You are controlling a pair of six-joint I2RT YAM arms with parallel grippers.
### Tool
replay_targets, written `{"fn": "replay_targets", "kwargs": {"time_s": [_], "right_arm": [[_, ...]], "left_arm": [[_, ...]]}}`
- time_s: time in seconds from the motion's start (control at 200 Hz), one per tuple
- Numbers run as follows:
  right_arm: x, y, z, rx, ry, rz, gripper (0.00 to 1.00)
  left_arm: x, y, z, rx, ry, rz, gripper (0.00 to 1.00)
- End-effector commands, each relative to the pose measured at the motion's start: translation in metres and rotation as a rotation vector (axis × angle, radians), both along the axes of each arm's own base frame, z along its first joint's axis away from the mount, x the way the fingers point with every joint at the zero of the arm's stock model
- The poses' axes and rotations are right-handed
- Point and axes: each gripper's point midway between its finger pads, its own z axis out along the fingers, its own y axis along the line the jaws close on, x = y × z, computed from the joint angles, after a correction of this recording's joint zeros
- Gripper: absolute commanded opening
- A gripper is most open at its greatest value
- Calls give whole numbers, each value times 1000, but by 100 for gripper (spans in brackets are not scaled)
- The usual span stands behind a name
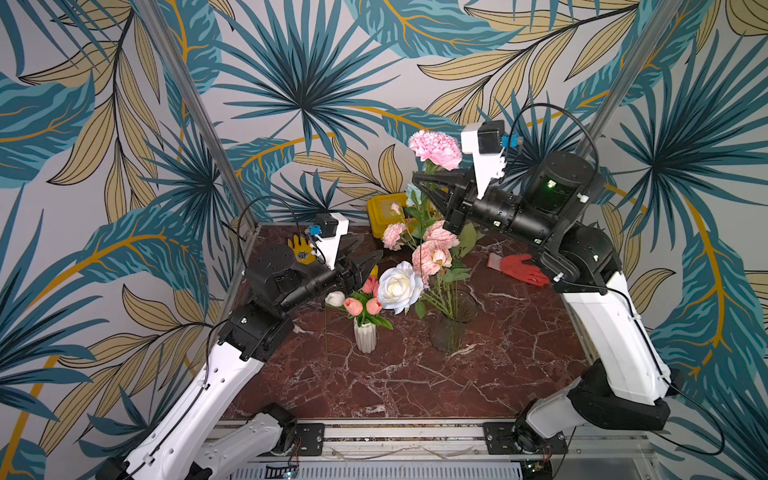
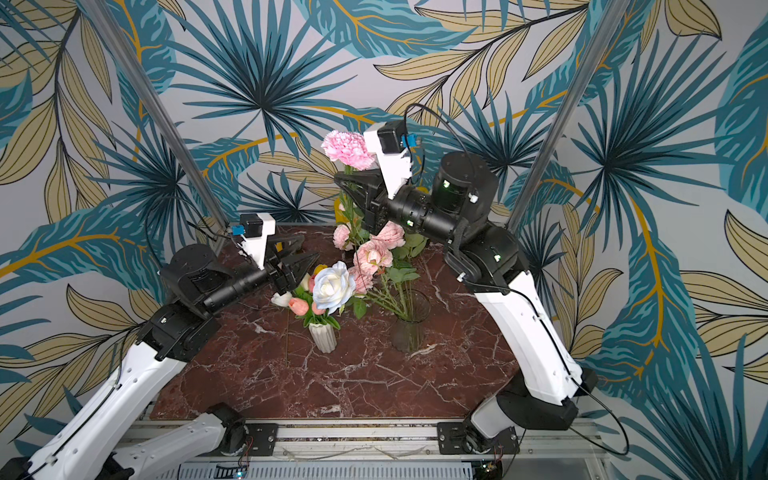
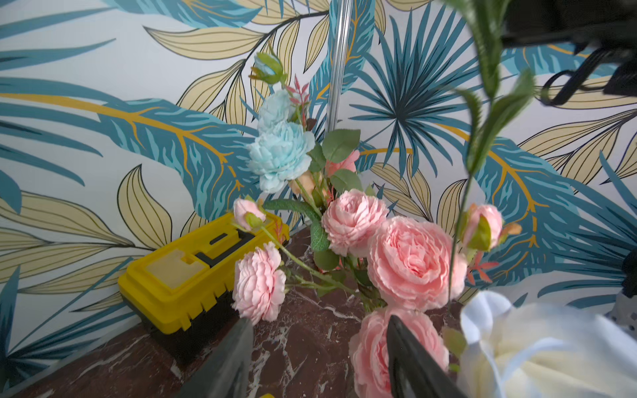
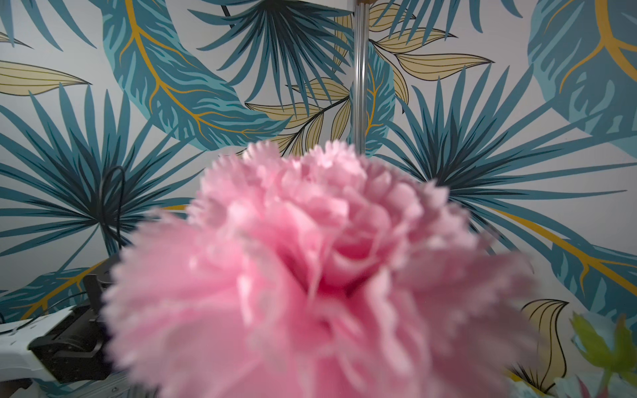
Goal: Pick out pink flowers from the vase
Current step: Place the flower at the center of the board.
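My right gripper [image 1: 419,183] is raised above the table, shut on the green stem of a ruffled pink flower [image 1: 435,149]. That bloom [image 4: 320,275] fills the right wrist view and hides the jaws. More pink flowers [image 1: 432,253] stand in the clear glass vase [image 1: 455,320], close up in the left wrist view [image 3: 413,262]. My left gripper [image 1: 370,259] is open and holds nothing. It hovers left of the bouquet, and a pink bloom [image 3: 368,348] lies just behind one fingertip [image 3: 410,355].
A white ribbed vase [image 1: 365,336] holds coral-pink tulips [image 1: 354,306], with a large white rose [image 1: 400,286] beside it. Pale blue blooms [image 3: 279,155] rise at the bouquet's back. A yellow toolbox [image 1: 382,212], a red glove [image 1: 519,268] and a yellow glove [image 1: 301,249] lie along the far edge.
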Motion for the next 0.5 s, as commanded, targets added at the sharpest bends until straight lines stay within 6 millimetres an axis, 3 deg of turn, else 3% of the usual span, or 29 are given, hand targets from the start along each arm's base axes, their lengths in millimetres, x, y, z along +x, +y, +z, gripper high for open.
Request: {"fn": "replay_targets", "kwargs": {"time_s": [0.0, 0.095, 0.295, 0.496], "right_arm": [[5, 9, 4, -17, -67, -20, 0], [8, 16, 3, -20, -79, -19, 0], [9, 23, 1, -18, -83, -12, 0], [6, 21, 4, -14, -94, -16, 0]], "left_arm": [[-17, -6, 53, -94, -153, -98, 62], [-22, -23, 58, -95, -155, -219, 62], [-13, -43, 51, -82, -99, -326, 61], [-8, -54, 42, -89, -33, -388, 58]]}}
